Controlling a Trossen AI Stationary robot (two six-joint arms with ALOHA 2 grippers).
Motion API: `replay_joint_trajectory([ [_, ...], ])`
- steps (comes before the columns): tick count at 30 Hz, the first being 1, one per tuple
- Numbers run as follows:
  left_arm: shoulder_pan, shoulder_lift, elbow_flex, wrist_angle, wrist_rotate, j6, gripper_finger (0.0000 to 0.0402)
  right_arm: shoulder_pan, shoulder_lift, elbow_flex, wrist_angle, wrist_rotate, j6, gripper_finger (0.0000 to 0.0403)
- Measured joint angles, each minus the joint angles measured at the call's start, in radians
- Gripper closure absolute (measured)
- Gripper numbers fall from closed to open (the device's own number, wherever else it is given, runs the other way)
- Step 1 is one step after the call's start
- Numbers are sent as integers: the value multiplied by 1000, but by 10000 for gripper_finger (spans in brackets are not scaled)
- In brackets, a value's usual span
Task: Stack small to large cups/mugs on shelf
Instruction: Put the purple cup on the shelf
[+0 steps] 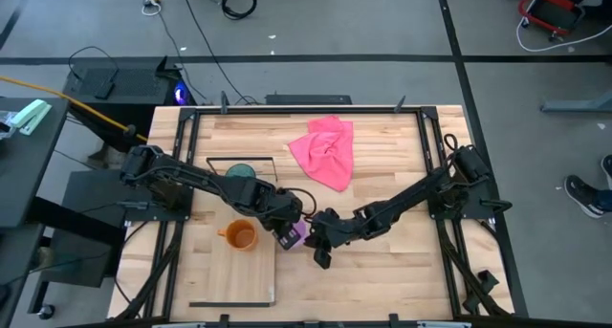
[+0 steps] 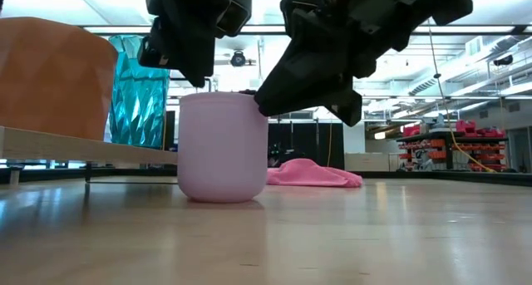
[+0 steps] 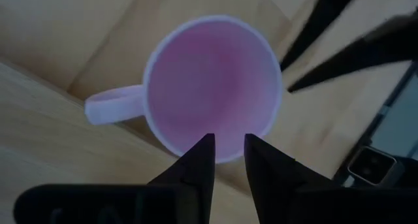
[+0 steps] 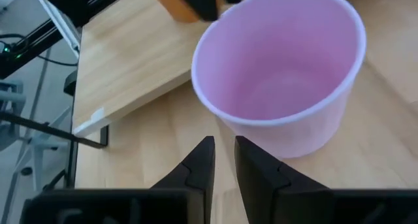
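Note:
The lilac mug point(image 2: 223, 148) stands upright on the tabletop, right of the shelf board point(image 1: 251, 271); its handle point(image 3: 108, 108) shows in the left wrist view. The orange mug point(image 1: 239, 236) and the teal tumbler point(image 1: 242, 171) stand on the shelf. My left gripper point(image 3: 228, 149) hangs just above the lilac mug's rim, fingers pointing down with a narrow gap. My right gripper point(image 4: 223, 145) stands beside the mug on its right, slanting down toward the rim, also with a narrow gap. My right gripper's fingertips point(image 2: 256, 98) stand right at the lilac mug's rim point(image 2: 248, 95) on its right side, coming slanting from above; I cannot tell whether they touch it. My left gripper shows a thin gap above the rim in the low view and touches nothing.
A pink cloth point(image 1: 325, 148) lies crumpled at the far middle of the table. Black frame rails run along the table's left and right sides. Bare wood lies at the near right point(image 1: 382, 280).

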Motion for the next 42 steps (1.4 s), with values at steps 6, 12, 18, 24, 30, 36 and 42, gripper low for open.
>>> replay_joint_trajectory([
  [6,3,0,0,-3,-59,0,315,-3,0,0,-14,-1,-21,335],
  [12,5,0,0,-7,-40,-34,321,-30,0,0,-58,-3,-22,335],
  [18,5,0,0,-29,-38,-81,318,-69,-1,0,-64,-4,-24,335],
  [24,7,0,0,-67,-67,-131,320,-94,-1,0,-64,-6,-24,335],
  [30,15,0,0,-73,-83,-174,319,-78,-1,0,-71,-14,-30,335],
  [36,30,0,0,-102,-112,-259,323,-54,-1,0,-70,-50,-24,335],
  [42,33,0,1,-153,-138,-339,319,-18,-1,0,-72,-101,-21,335],
])
